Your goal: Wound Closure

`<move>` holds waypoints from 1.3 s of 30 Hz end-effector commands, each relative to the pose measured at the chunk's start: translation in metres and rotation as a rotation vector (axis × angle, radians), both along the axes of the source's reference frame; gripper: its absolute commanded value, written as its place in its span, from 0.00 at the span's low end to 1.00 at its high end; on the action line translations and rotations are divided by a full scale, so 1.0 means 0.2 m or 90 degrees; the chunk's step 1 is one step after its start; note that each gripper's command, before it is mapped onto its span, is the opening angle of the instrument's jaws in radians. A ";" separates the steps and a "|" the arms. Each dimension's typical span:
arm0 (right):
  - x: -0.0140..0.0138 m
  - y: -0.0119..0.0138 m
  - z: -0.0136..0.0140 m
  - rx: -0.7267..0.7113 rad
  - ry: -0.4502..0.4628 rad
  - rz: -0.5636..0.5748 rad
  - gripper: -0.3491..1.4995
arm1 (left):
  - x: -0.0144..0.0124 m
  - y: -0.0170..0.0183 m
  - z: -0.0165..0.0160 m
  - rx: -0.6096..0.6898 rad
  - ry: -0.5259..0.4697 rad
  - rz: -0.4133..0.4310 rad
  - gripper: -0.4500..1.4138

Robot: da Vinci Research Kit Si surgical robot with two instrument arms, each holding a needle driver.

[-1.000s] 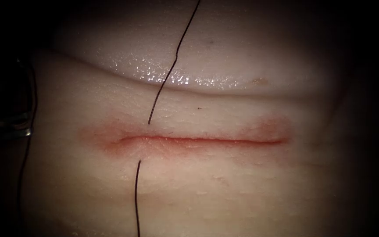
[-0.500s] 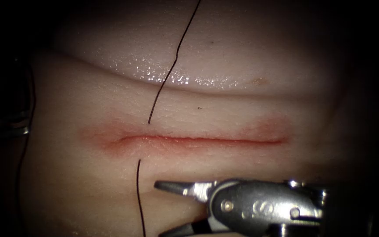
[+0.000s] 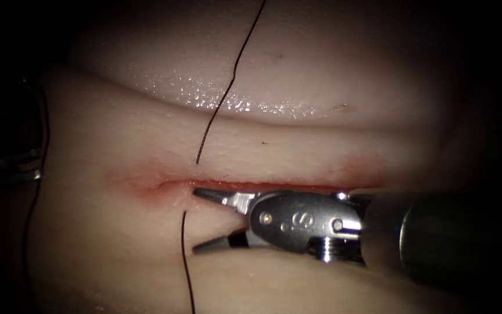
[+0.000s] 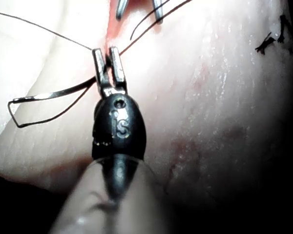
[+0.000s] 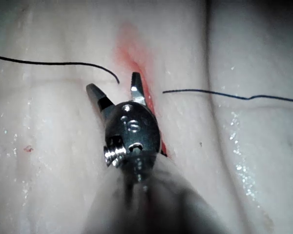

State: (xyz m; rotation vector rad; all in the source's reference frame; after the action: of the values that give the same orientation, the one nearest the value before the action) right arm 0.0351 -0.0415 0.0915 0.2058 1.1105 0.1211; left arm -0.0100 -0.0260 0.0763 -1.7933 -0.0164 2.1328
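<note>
The right tool [image 3: 196, 221] is gaping wide and empty, its tips just short of the thread [image 3: 182, 256], and one jaw is lying along the cut [image 3: 297, 186], likely risking a snagged tissue [image 3: 321, 145] edge, while the left tool [image 4: 107, 61] is clamping the needle [image 4: 53, 92] clear of it.

My right tool [image 3: 196, 220] carries a stamped "S" on its wrist housing; my left tool [image 4: 109, 50] reads "is" there.

A central pool of light lit the tissue [image 3: 297, 157] in the endoscope view, its edges fell to black, and wet glare glittered above the cut [image 3: 262, 185].
</note>
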 end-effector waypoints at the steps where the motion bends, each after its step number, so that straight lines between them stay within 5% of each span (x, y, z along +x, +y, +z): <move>1: 0.007 -0.002 0.006 -0.002 -0.001 -0.002 0.85 | -0.003 -0.002 0.003 0.001 -0.001 0.001 0.00; 5: 0.011 -0.002 0.009 -0.004 0.000 -0.002 0.79 | -0.003 -0.003 0.003 0.001 0.001 0.002 0.00; 7: 0.013 -0.003 0.010 -0.002 -0.001 -0.005 0.61 | -0.003 -0.003 0.003 0.000 0.001 0.002 0.00; 8: 0.013 -0.002 0.010 -0.002 -0.002 -0.006 0.51 | -0.003 -0.003 0.003 0.000 0.001 0.002 0.00; 10: 0.013 -0.003 0.010 -0.001 -0.009 -0.013 0.01 | -0.003 -0.003 0.003 0.000 0.001 0.002 0.00; 24: -0.001 -0.010 -0.003 0.006 -0.001 -0.037 0.00 | -0.003 -0.003 0.004 0.000 0.001 0.002 0.00; 39: -0.012 -0.059 -0.070 -0.003 0.019 -0.113 0.00 | -0.004 -0.004 0.005 -0.001 0.007 0.004 0.00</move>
State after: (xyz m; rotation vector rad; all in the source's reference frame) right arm 0.0318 -0.0525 0.0772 0.2971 1.1142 -0.0463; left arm -0.0103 -0.0262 0.0767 -1.7837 -0.0132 2.1476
